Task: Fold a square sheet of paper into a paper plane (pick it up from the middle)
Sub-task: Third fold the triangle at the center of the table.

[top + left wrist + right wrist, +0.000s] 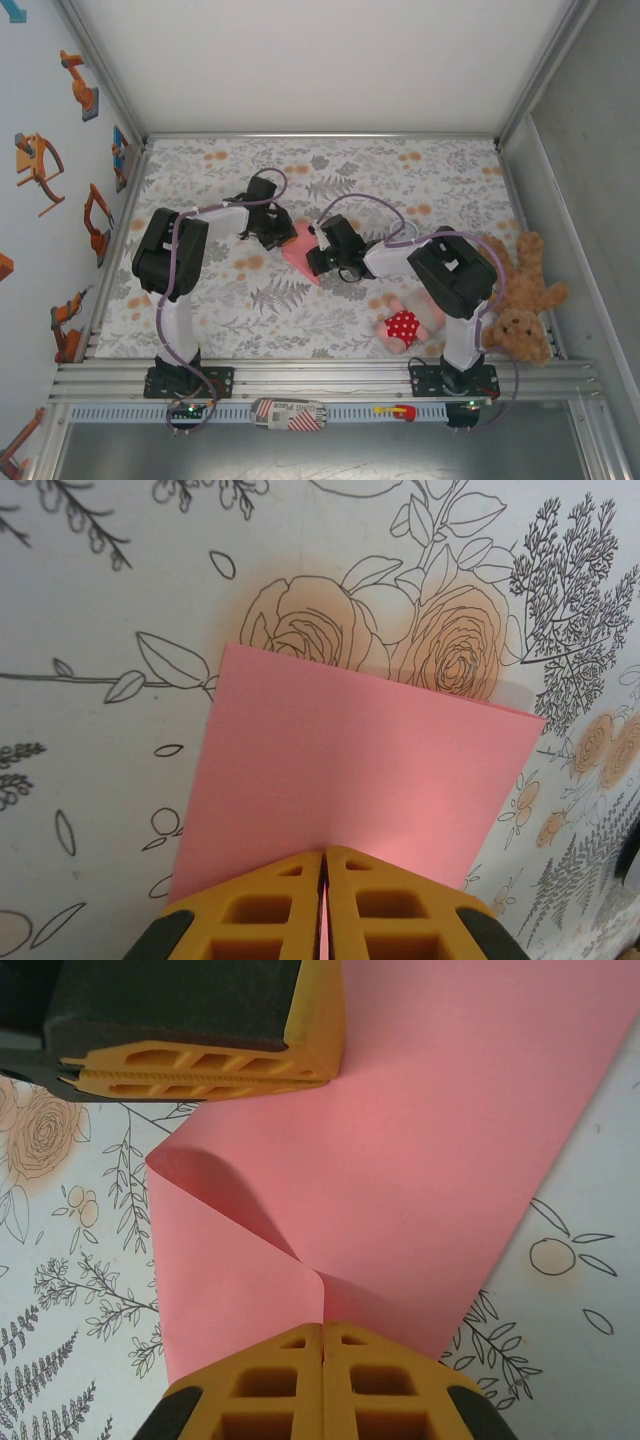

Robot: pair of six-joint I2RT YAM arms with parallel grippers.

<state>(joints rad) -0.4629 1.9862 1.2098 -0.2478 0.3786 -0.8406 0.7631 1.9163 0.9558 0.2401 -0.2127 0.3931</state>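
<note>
Closest in, the left hand (324, 858) has its yellow fingers (260, 905) slightly open at one edge of the square sheet of paper (350, 770), over the floral surface (90, 590). Just to its right, the right hand (322, 1332) is clamped on the same pink sheet, which buckles into a crease at its fingertips. The sheet sits mid-surface, left of the plush doll (405, 325).

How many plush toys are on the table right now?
2. A pink doll in a red dotted dress lies just left of the right arm's base; a brown teddy bear lies by the right wall, partly behind that arm.
</note>
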